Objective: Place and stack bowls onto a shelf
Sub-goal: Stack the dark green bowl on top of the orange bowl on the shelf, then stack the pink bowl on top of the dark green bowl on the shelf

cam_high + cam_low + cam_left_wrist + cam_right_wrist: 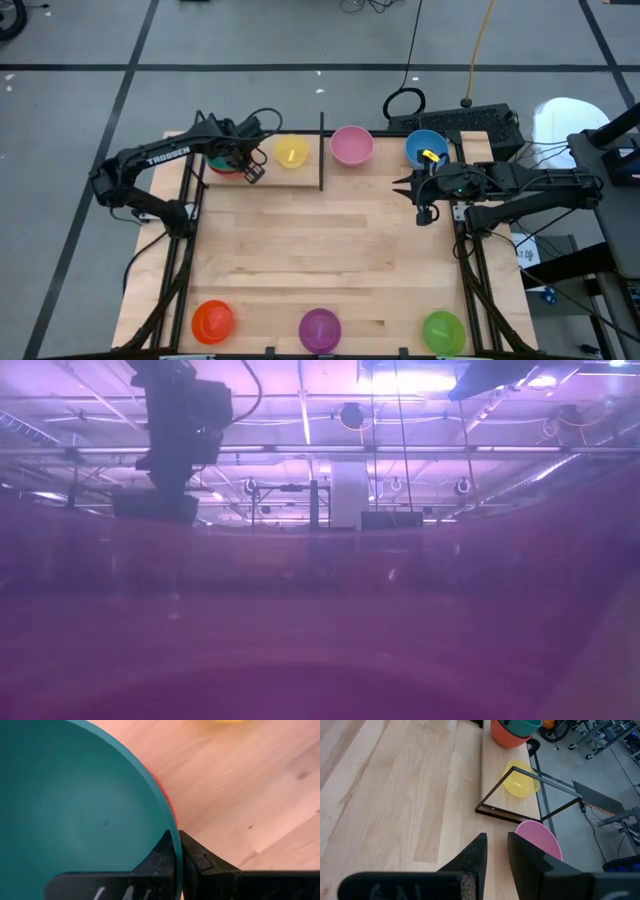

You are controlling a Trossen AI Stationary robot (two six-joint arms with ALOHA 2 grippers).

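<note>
"TROSSEN"-lettered left arm (165,157), its claw (176,857) clamped on teal bowl (75,805) rim; right claw (496,851) parted, empty.

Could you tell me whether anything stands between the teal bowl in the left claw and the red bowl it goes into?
Nothing visible does. The left claw pinches the teal bowl by its rim, already nested in the red bowl on the shelf.

red bowl (169,805) mostly hidden under teal bowl (75,810)
</note>
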